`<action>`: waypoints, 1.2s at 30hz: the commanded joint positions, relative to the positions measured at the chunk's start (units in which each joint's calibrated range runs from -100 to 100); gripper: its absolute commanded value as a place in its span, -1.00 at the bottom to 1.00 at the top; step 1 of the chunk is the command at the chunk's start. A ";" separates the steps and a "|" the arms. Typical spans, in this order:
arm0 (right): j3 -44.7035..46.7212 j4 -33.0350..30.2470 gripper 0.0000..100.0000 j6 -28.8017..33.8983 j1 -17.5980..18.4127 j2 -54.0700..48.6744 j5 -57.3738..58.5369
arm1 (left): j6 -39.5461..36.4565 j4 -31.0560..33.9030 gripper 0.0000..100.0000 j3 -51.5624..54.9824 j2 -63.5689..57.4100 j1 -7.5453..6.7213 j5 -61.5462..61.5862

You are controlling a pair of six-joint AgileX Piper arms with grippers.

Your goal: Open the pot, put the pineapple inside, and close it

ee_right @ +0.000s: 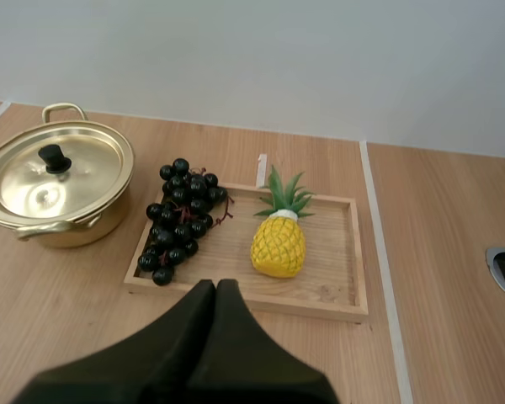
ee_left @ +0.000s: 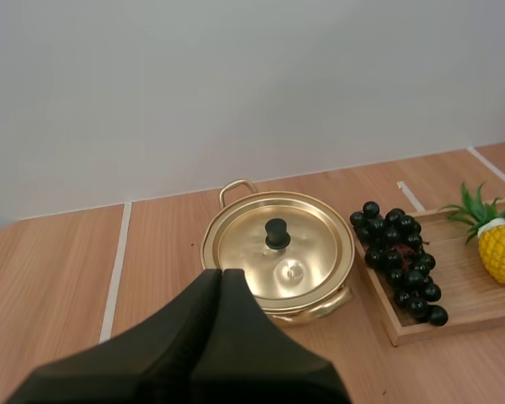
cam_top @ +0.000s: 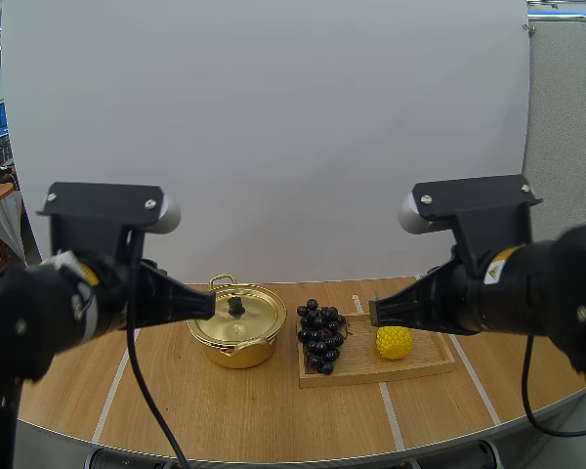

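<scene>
Black and pressed into a single wedge, the left end effector is closed on nothing and hangs above the table, on the near side of the pot. The right end effector is likewise closed and empty, above the near rim of the wooden tray. Beyond them, the golden pot stands just beside the tray's left end. Its lid is on, with a black knob at the centre. On the tray, the pineapple rests toward the right, slightly apart from the dark grapes, which lie at the end nearer the pot.
</scene>
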 commanded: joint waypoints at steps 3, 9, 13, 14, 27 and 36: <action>-0.66 -0.27 -1.00 -0.13 0.03 4.37 -0.51 | 2.71 -1.35 -1.00 -0.33 7.87 0.08 -3.20; -0.66 -0.27 -1.00 -0.13 0.03 6.31 -1.03 | 3.55 -1.35 -0.64 -0.33 14.22 0.08 -3.20; -0.66 -0.27 -0.32 -0.13 0.03 6.31 -1.03 | 3.79 -1.35 -0.02 -0.33 15.89 0.08 -3.24; -0.66 -0.27 0.13 -0.13 0.03 6.31 -1.03 | 3.99 -1.35 0.23 -0.33 16.04 0.08 -3.24; -0.66 -0.27 1.00 -0.13 0.03 6.31 -1.03 | 10.07 -1.51 1.00 -0.33 16.03 0.08 0.77; -0.66 -0.27 1.00 -0.13 0.03 6.31 -1.03 | 26.83 -11.51 1.00 -0.33 18.55 0.08 0.77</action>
